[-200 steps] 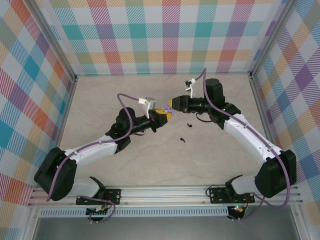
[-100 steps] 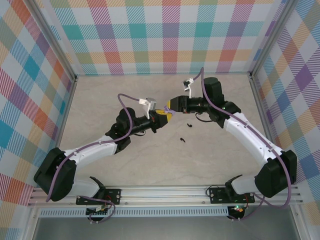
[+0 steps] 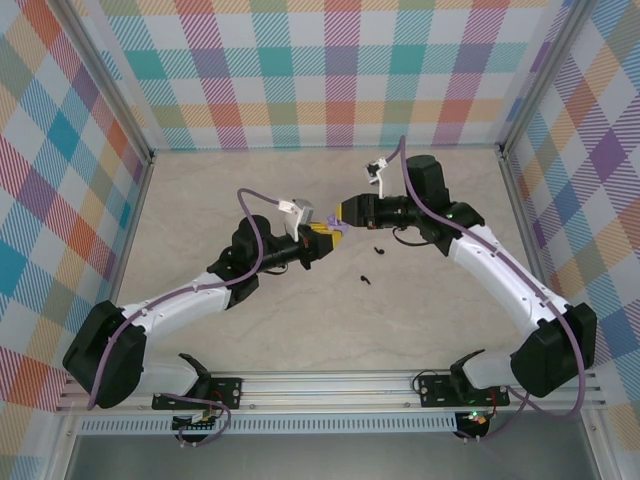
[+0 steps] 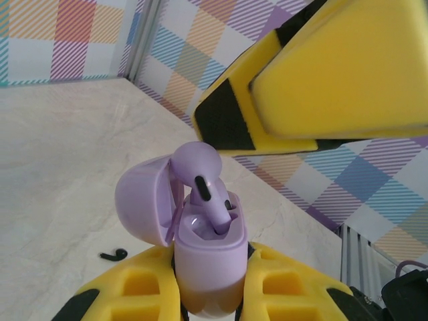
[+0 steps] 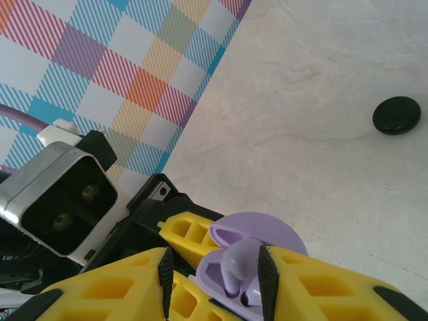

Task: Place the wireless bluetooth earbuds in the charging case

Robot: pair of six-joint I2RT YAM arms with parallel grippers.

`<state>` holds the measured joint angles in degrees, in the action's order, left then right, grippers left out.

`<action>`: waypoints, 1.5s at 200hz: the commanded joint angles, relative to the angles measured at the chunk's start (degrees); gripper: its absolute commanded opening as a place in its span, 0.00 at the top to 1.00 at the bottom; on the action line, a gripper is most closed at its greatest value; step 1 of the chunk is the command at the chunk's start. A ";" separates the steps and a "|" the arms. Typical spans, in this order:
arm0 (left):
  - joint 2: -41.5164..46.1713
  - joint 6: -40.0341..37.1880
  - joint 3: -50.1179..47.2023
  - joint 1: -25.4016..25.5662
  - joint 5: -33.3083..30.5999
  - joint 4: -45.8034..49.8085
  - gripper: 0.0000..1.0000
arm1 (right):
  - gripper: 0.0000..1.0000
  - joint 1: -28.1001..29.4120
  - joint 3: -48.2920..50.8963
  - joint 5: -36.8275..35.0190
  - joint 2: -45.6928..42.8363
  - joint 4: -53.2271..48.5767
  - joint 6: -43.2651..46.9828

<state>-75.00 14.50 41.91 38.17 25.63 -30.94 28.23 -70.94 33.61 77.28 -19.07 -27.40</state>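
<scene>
Left gripper point(image 4: 211, 284) clenched on lilac charging case point(image 4: 208, 251), lid hinged open | lilac earbud point(image 4: 200, 180) stem-down in a case socket, head standing proud | right gripper point(image 5: 215, 271) fingers either side of that earbud, grasp or release: cannot tell | black earbud point(image 4: 114, 254) loose on table point(image 4: 53, 167), apart from the case

Left end effector point(image 3: 326, 234) holds charging case point(image 3: 338, 228) by right end effector point(image 3: 343, 212)

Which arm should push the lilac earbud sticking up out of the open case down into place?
Right. The left gripper is shut on the lilac case, steadying it. The right gripper sits just over the earbud, jaws open, so a short push would probably do.
</scene>
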 commanded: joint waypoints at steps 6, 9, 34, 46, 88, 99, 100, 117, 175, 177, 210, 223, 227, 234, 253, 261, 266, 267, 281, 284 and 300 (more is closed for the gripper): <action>2.22 -4.12 2.23 0.84 -0.43 2.44 0.87 | 0.59 0.60 -3.14 -0.81 -2.36 -2.77 2.70; 2.27 -4.49 2.33 0.85 -0.38 2.71 0.87 | 0.59 0.60 -3.23 -1.08 -2.43 -3.06 2.83; 3.04 -7.04 2.48 1.07 -0.01 4.17 0.87 | 0.58 0.73 -4.17 -2.76 -3.42 -5.78 4.31; 3.32 -7.67 2.39 1.11 0.01 4.16 0.87 | 0.59 0.77 -4.67 -3.26 -3.53 -7.22 5.02; 3.43 -8.45 2.07 1.11 1.18 2.61 0.88 | 0.60 0.91 -5.18 -3.99 -3.78 -8.86 5.66; 3.70 -8.57 1.69 1.18 1.27 1.90 0.88 | 0.62 0.96 -5.56 -5.20 -3.55 -9.90 5.88; 3.71 -8.59 1.64 1.19 1.27 1.83 0.88 | 0.62 0.95 -5.59 -5.25 -3.50 -10.01 5.87; 4.21 -9.18 1.13 1.27 1.75 1.01 0.88 | 0.65 1.11 -6.68 -5.66 -2.81 -11.70 6.56; 5.46 -10.64 0.69 1.38 2.64 1.23 0.88 | 0.67 2.71 -9.20 -5.06 -0.65 -14.32 8.12; 5.41 -10.66 0.69 1.38 2.66 1.30 0.88 | 0.67 2.77 -9.21 -5.05 -0.51 -14.44 8.08; 5.72 -10.72 0.78 1.47 3.02 1.49 0.88 | 0.67 3.49 -10.57 -5.06 0.78 -15.61 8.76; 5.80 -10.81 0.88 1.47 3.11 1.67 0.88 | 0.67 3.77 -11.12 -4.96 1.35 -16.06 9.03; 5.78 -10.78 0.83 1.47 2.99 1.67 0.88 | 0.67 3.89 -11.27 -4.84 1.51 -16.30 9.20; 5.88 -10.72 0.80 1.45 2.94 1.76 0.88 | 0.68 4.15 -11.59 -4.77 1.77 -16.61 9.38; 5.99 -10.83 0.85 1.45 3.03 1.89 0.88 | 0.68 4.77 -12.10 -4.52 2.31 -17.18 9.97; 5.94 -10.93 1.04 1.42 3.07 2.20 0.88 | 0.68 4.98 -12.40 -4.37 2.57 -17.63 10.26; 5.92 -11.03 1.06 1.44 3.23 2.35 0.88 | 0.69 5.17 -12.64 -4.29 2.76 -17.95 10.49; 5.97 -11.05 1.11 1.41 3.26 2.41 0.88 | 0.69 5.21 -12.69 -4.27 2.82 -17.98 10.60; 5.92 -11.15 1.16 1.47 3.58 2.63 0.88 | 0.69 5.64 -13.41 -4.38 3.44 -18.74 11.02; 5.94 -11.13 1.18 1.47 3.63 2.59 0.88 | 0.69 5.68 -13.54 -4.28 3.57 -18.92 11.11; 6.04 -11.13 1.28 1.44 3.96 2.56 0.88 | 0.69 6.04 -14.39 -4.36 4.35 -19.94 11.54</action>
<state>-70.74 4.78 42.26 38.61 28.01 -27.05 33.54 -82.94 28.51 80.58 -36.58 -18.02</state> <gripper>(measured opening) 0.170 0.314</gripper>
